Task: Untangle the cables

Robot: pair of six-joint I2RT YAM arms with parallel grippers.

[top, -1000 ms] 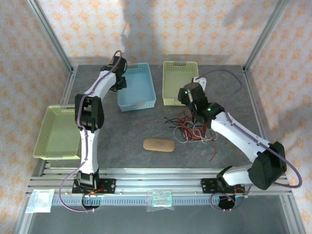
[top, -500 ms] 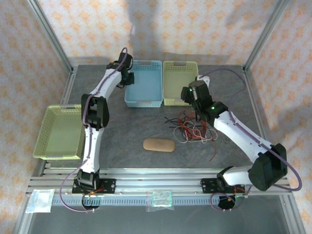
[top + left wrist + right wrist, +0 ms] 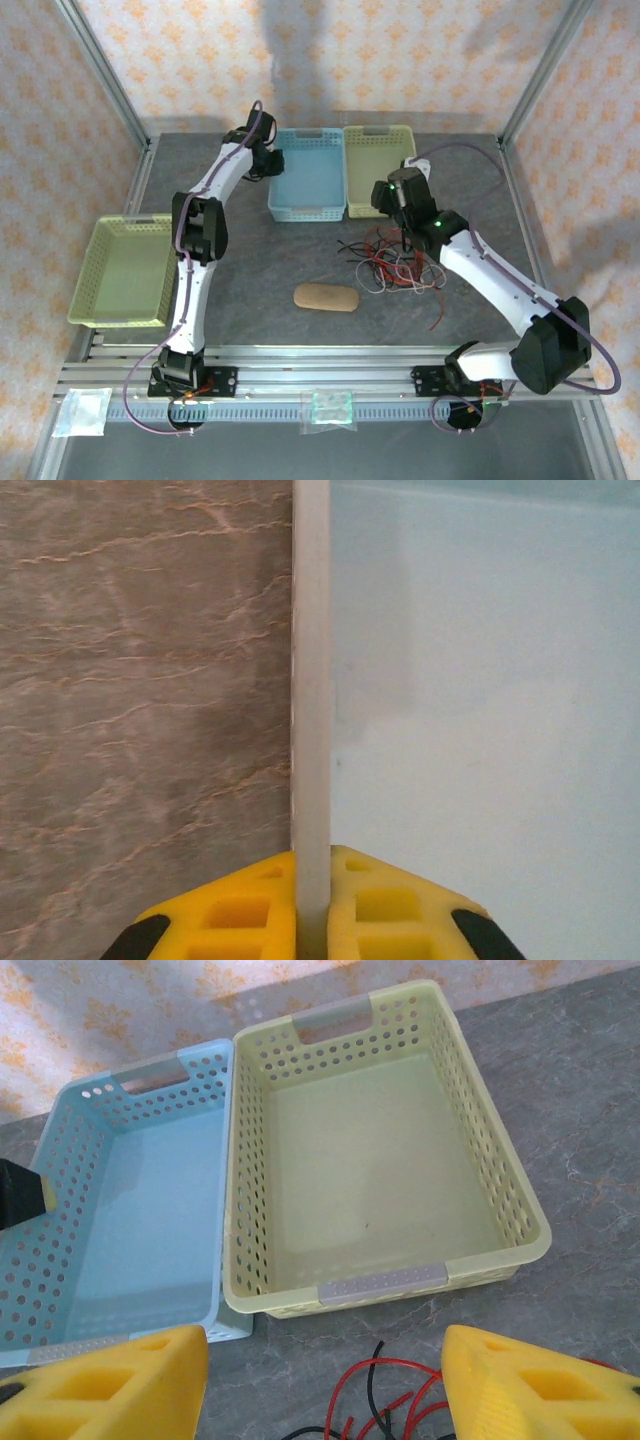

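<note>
**Left gripper (image 3: 312, 905) clamped on blue basket (image 3: 308, 190); right gripper (image 3: 325, 1390) open above the cables (image 3: 395, 262)**

Your left gripper is closed on the blue basket's left wall. In the left wrist view its yellow fingers (image 3: 240, 915) press that thin wall from both sides with no gap. The basket floor lies to the right of the wall and the grey table (image 3: 140, 680) to its left.

The yellow basket (image 3: 376, 170) stands just to the right of the blue basket, long sides together. In the right wrist view their rims look to touch. Both baskets have bare floors.

The cables lie in one tangle of red, black and pale strands on the table. They sit to the right of the blue basket and nearer the arm bases, apart from its near right corner. One red strand (image 3: 438, 318) trails out on the side of the tangle away from the blue basket.

Your right gripper hangs above the edge of the tangle that faces the blue basket. Its jaws are spread wide and hold nothing. In the right wrist view, red and black strands show on the table below the gap.

The pad (image 3: 326, 297) lies straight toward the arm bases from the blue basket, well clear of it. A second yellow basket (image 3: 120, 270) sits well off to the blue basket's left.
</note>
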